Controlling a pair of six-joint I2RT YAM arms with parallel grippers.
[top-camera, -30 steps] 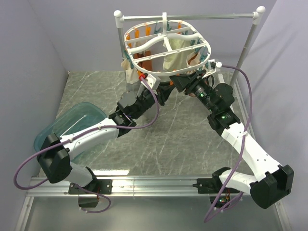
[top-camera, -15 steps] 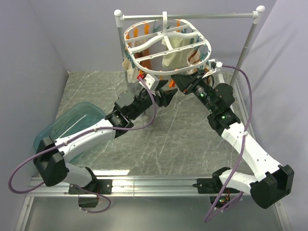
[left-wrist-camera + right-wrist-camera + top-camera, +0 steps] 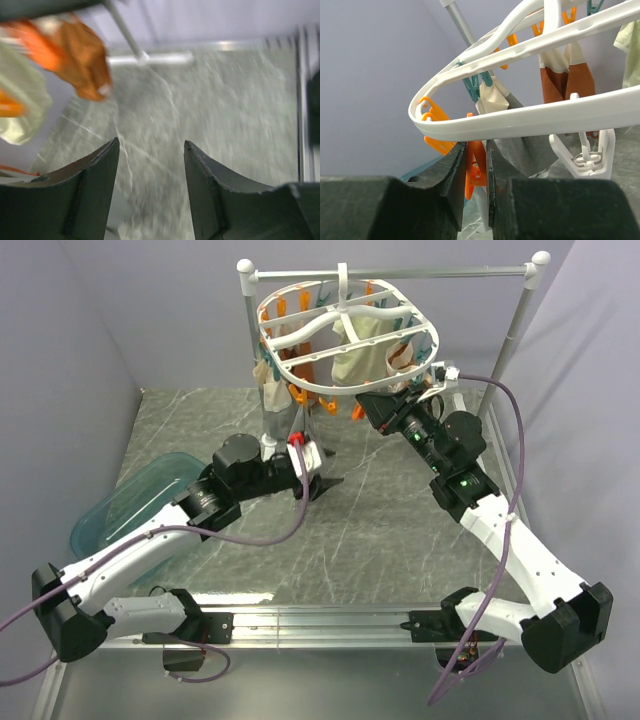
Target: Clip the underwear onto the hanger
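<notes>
The hanger rim runs directly above the right gripper. The underwear hangs just behind its fingers. It is likely light, limp and non-fragile; take it at the waistband edge. The right fingers stand narrow, pinching an orange peg. The left gripper is wide and empty. Since the earlier frame it has opened and drawn back from the hanger.

I see the hanger hung from the rail stand at the counter's back. The underwear dangles under its left front rim, with my left claw just before it. My right claw sits under the front rim, around a peg. A bin lies on the counter's left.
</notes>
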